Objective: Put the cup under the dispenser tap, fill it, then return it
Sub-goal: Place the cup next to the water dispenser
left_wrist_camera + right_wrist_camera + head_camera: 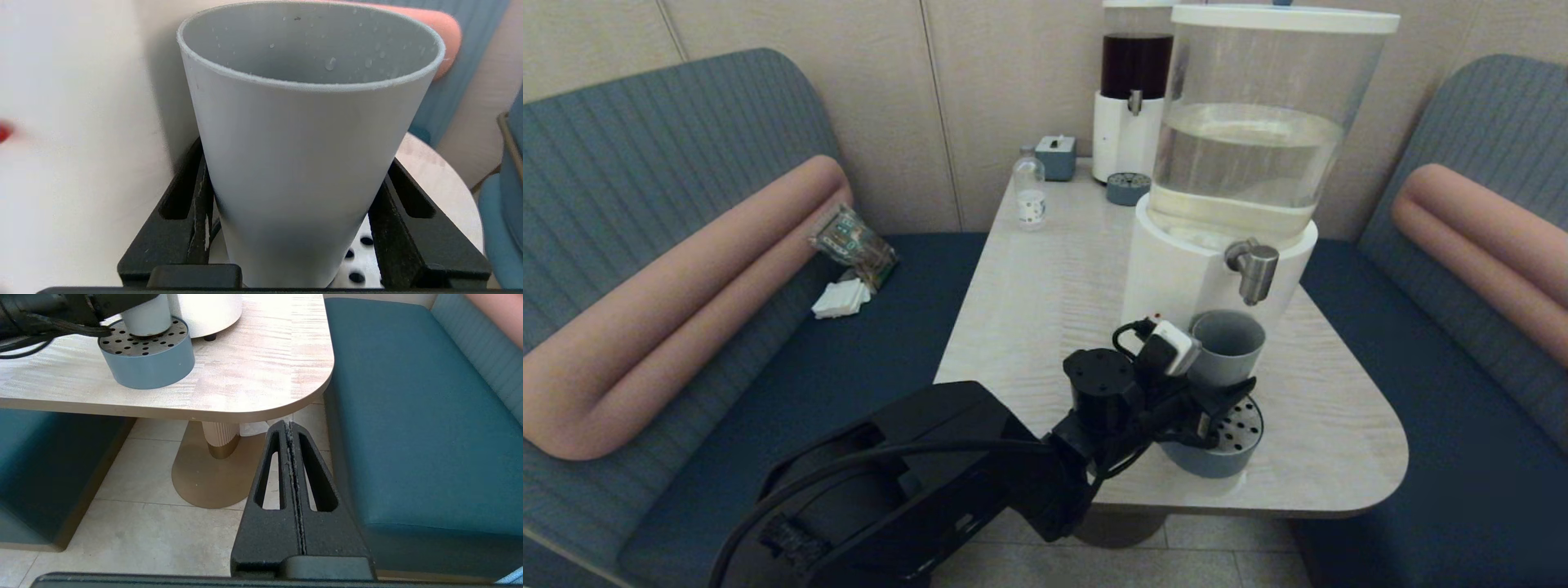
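Note:
The grey-blue cup [1227, 343] stands upright on the round perforated drip tray [1243, 430], directly below the brushed-steel dispenser tap [1254, 271] of the big white-based dispenser [1176, 278]. No stream shows at the tap. My left gripper [1217, 380] is shut on the cup [302, 155], its black fingers [201, 204] pressed against the lower wall on both sides. Small droplets cling to the cup's inner wall. In the right wrist view the cup's foot [147, 318] rests on the tray [147, 367]. My right gripper [289, 425] hangs shut and empty below the table's corner.
Further back on the table [1045, 310] are a dark-red-liquid dispenser [1135, 73], its small drip tray [1128, 189], a clear bottle [1029, 193] and a blue-grey box [1056, 156]. A packet [854, 242] and white napkins [841, 299] lie on the left bench.

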Controlling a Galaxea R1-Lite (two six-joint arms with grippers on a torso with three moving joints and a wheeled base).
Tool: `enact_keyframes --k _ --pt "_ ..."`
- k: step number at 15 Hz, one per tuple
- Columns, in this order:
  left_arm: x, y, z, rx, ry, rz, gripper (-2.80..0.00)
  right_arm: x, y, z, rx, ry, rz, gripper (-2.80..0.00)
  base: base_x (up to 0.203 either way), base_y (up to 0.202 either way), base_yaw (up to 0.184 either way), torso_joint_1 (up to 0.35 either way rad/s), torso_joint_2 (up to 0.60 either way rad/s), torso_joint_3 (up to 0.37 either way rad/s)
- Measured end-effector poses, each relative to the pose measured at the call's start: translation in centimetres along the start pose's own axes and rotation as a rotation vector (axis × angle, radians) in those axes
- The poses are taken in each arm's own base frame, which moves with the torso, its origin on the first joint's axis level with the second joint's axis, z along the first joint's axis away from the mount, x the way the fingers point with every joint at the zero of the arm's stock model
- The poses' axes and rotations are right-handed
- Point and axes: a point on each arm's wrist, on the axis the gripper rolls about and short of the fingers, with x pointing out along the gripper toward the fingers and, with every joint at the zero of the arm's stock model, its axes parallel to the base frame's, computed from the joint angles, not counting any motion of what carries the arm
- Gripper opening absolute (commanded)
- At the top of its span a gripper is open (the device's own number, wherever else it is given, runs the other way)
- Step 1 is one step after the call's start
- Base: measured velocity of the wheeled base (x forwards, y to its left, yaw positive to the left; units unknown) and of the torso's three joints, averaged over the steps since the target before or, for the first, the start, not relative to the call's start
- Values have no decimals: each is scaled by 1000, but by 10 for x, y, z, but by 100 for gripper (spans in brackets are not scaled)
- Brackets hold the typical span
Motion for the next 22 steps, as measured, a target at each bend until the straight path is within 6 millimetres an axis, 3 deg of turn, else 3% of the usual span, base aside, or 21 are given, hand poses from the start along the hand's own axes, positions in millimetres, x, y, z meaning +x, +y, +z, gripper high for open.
enact_keyframes --k 5,10,14,17,22 --pt "-30 -3 24 -15 64 30 -280 0 0 0 0 0 0 -280 0 0 0 0 0 0" --pt "-78 20 55 -17 108 105 -280 0 0 0 0 0 0 -280 0 0 0 0 0 0" --pt "-112 74 72 13 84 237 -280 0 0 0 0 0 0 -280 0 0 0 0 0 0" --pt "-129 123 73 53 47 328 -280 0 0 0 0 0 0 -280 0 0 0 0 0 0" --pt "-133 184 39 82 4 428 -280 0 0 0 0 0 0 -280 0 0 0 0 0 0"
